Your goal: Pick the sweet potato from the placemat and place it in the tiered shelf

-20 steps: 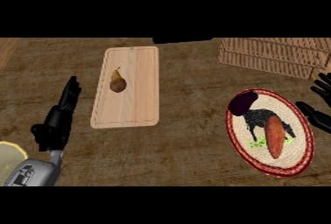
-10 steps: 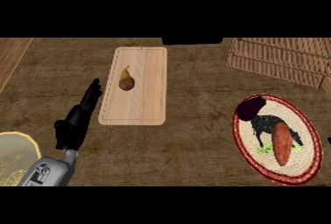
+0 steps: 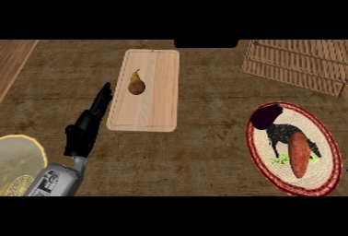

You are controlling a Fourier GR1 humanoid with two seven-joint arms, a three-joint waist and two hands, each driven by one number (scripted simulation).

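While L fingers (image 3: 102, 99) rest, sweet potato (image 3: 299, 153) lies apart.

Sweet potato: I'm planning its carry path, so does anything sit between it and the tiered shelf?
Nothing squarely. The sweet potato lies on the placemat; the tiered shelf is straight beyond it across bare counter. A dark purple item on the placemat's far-left part sits just beside that line.
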